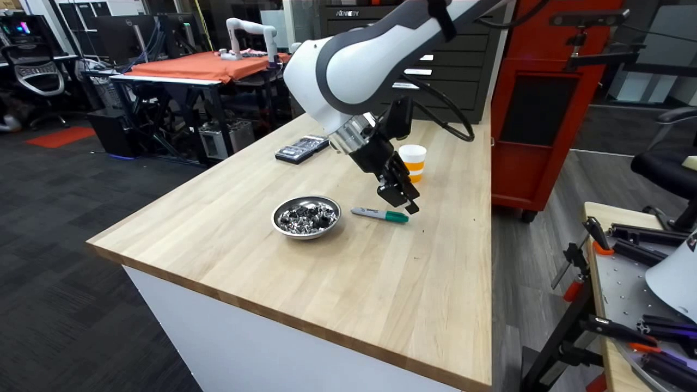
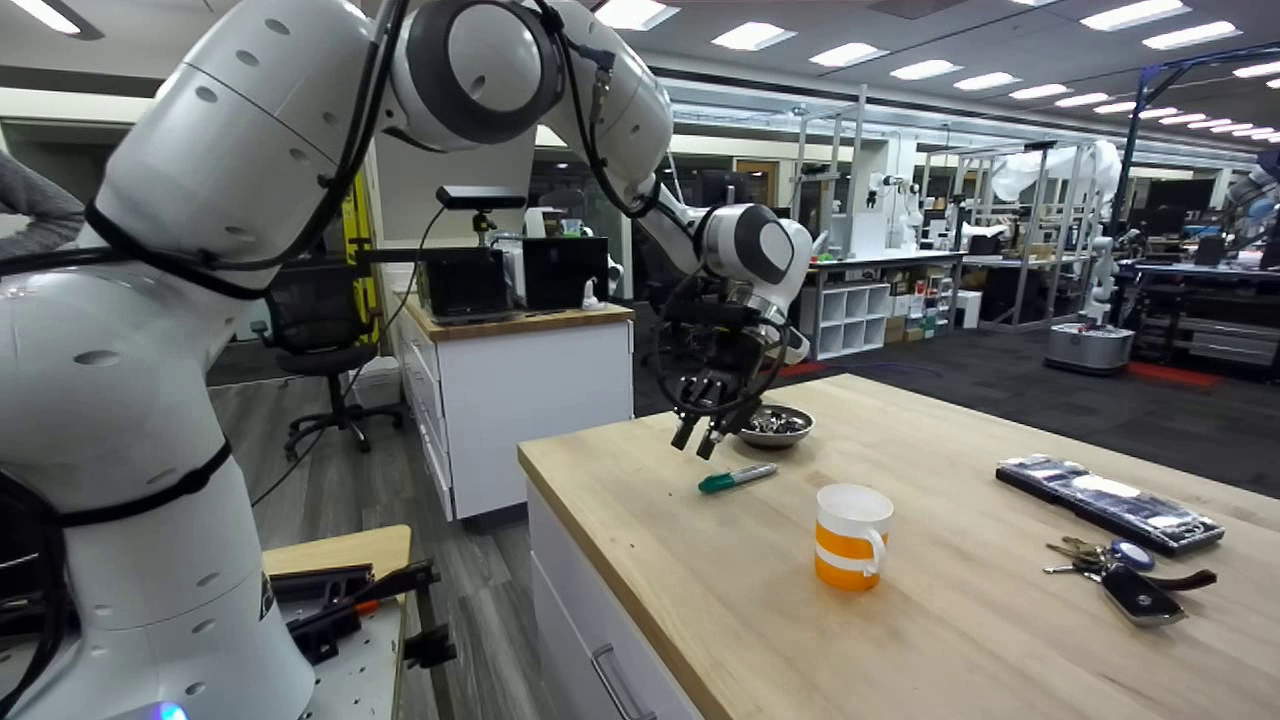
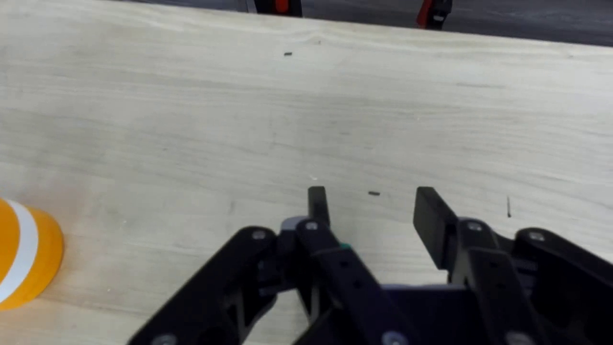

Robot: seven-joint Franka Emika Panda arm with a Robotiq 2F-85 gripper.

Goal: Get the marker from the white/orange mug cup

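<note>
The marker has a grey body and green cap and lies flat on the wooden table, outside the mug, in both exterior views [image 1: 379, 214] [image 2: 737, 477]. In the wrist view only a speck of its green cap [image 3: 345, 246] shows beside the left finger. The white/orange mug stands upright in both exterior views [image 1: 413, 162] [image 2: 850, 535]; its orange side is at the left edge of the wrist view [image 3: 31, 254]. My gripper is open and empty, tilted downward above the table near the marker's cap end, in both exterior views [image 1: 407, 203] [image 2: 695, 442] and the wrist view [image 3: 371, 206].
A metal bowl [image 1: 280, 224] with small shiny pieces sits beside the marker's grey end. A black flat device [image 1: 302, 148] and keys [image 2: 1130, 585] lie on the table beyond the mug. The table's long edge [image 3: 306, 20] runs along the top of the wrist view.
</note>
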